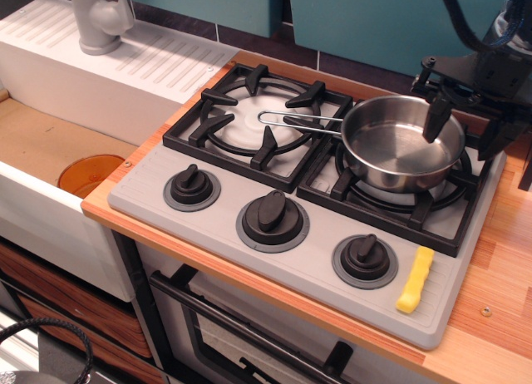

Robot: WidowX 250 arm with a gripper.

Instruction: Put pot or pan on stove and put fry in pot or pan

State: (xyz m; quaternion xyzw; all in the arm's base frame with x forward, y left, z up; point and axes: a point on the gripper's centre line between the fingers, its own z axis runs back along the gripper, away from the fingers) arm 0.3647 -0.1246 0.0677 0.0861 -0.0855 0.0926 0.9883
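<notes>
The shiny steel pan [391, 155] sits on the right burner of the grey stove [150, 189], with its wire handle [295, 118] pointing left over the left burner. My gripper [464, 128] is at the pan's far right rim, with one black finger [435, 118] inside the pan and the other outside it. The jaws look spread apart and straddle the rim. The yellow crinkle-cut fry [415, 280] lies on the stove's front right corner, to the right of the right knob [365, 258].
The left burner grate [249, 122] is bare apart from the handle over it. A white sink with a grey faucet [100, 18] and an orange disc [90, 174] is at the left. The wooden counter [499, 259] runs along the right.
</notes>
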